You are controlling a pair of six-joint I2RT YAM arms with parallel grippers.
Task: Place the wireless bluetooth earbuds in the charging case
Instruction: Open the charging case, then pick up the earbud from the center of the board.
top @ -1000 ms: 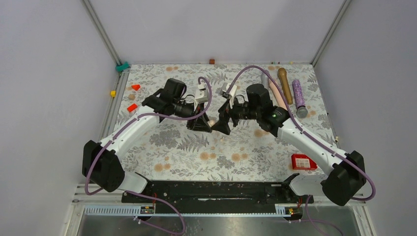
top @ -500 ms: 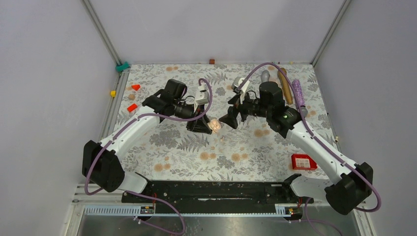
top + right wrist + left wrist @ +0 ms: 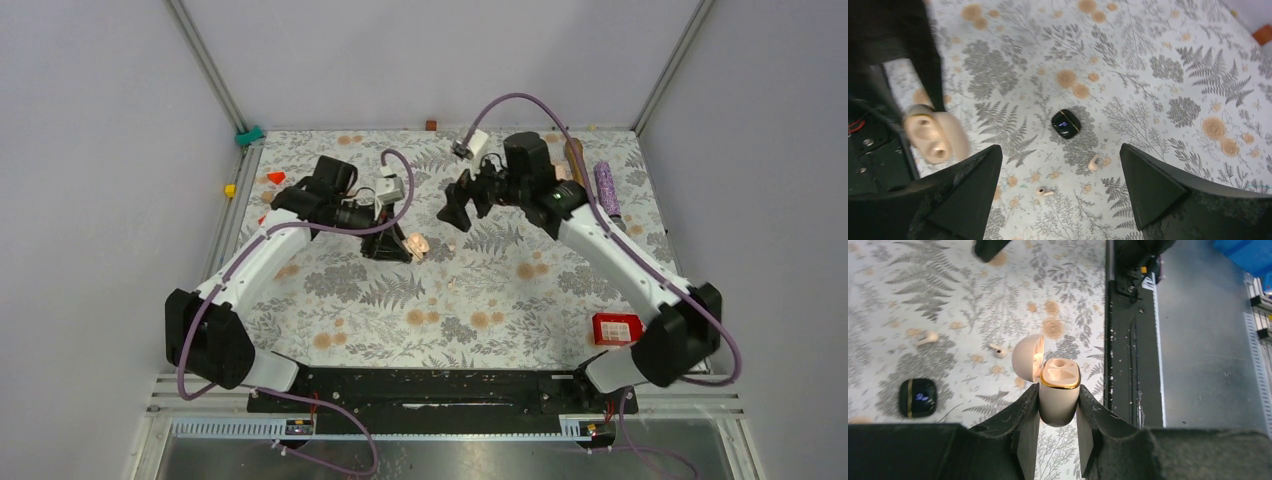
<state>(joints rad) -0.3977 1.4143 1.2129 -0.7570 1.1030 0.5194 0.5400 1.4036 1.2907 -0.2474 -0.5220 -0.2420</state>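
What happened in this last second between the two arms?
The right gripper, open and empty, pulled away from the left one toward the table's far side. The left gripper drifted slightly leftward with the charging case, which now shows clearly, lid open. Unchanged: the left gripper's grip on the case, and the red box at the right.

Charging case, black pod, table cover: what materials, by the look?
Charging case: probably smooth matte cream plastic; a shiny gold band rings the opening, likely metallised trim. Black pod: glossy hard plastic, going by its highlights. Table cover: printed fern-pattern sheet, fabric or vinyl, cannot tell.
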